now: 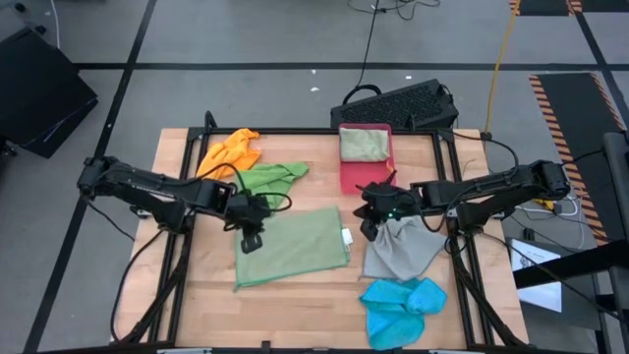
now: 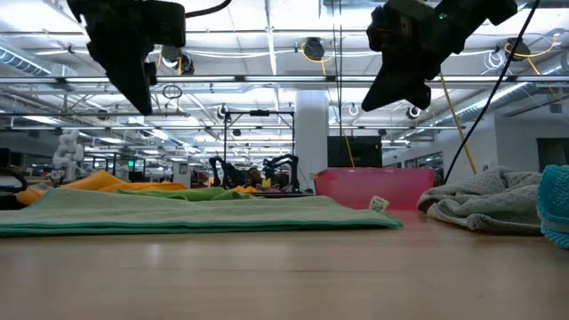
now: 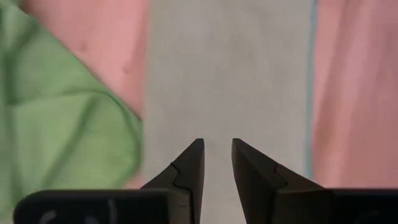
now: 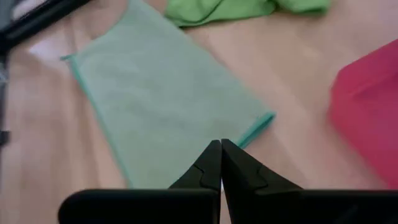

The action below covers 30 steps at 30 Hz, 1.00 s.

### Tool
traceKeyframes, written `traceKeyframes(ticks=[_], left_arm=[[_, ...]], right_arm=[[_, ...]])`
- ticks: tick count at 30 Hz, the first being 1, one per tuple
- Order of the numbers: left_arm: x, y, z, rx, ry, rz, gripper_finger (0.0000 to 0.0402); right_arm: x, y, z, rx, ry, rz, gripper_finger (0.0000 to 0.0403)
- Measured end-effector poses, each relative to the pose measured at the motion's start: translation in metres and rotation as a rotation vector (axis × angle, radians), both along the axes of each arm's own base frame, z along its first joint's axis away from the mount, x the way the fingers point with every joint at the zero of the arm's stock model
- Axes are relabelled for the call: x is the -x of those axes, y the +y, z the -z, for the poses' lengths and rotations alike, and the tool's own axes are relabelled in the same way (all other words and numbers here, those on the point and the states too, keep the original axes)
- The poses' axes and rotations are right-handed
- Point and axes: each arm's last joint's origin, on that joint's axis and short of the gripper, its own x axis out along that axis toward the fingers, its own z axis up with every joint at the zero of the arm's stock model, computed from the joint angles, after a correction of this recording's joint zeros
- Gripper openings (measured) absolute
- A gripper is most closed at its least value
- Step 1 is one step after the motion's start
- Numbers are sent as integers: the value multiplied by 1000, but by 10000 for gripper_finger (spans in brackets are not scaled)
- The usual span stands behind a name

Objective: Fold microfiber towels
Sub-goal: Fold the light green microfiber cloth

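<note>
The sage towel [image 1: 291, 248] lies flat mid-table [image 1: 197, 285], the others scattered round it. Left claw [image 1: 251, 239] hangs slightly parted over its edge, holding nothing; right claw [image 1: 371, 232] clenched, empty. A bright, lamp-lit hall stretches behind.

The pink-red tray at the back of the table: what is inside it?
Inside the tray lies one folded pale green towel, filling its far half. The near half shows bare red floor. Whether anything lies under that towel cannot be seen.

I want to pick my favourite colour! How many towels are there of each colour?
Orange towel: 1
Bright green towel: 1
Pale green towels: 2, one flat on the table, one in the pink tray
Grey towel: 1
Blue towel: 1
Total: 6
</note>
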Motion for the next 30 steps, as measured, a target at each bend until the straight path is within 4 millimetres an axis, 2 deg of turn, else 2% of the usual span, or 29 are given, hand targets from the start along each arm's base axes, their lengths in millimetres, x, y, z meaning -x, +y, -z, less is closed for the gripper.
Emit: traceKeyframes(ticks=[7, 12, 15, 21, 26, 30], left_arm=[[-1, 9, -1, -199, -20, 5, 81], [-7, 0, -5, -263, -108, 6, 81], [-10, -20, -8, -249, -186, 45, 81], [-12, -76, -5, -321, -352, 94, 81], [-17, -118, 5, -285, -467, 103, 81], [-23, -141, 18, -259, -517, 133, 81]], right_arm=[[-3, 0, -2, 278, -73, 42, 2], [-8, 6, 4, 330, -134, 15, 7], [-11, 16, 8, 331, -164, -20, 24], [-14, 37, 15, 344, -181, -77, 66], [-10, 58, 24, 233, -158, -78, 89], [-6, 76, 32, 186, -131, -106, 93]])
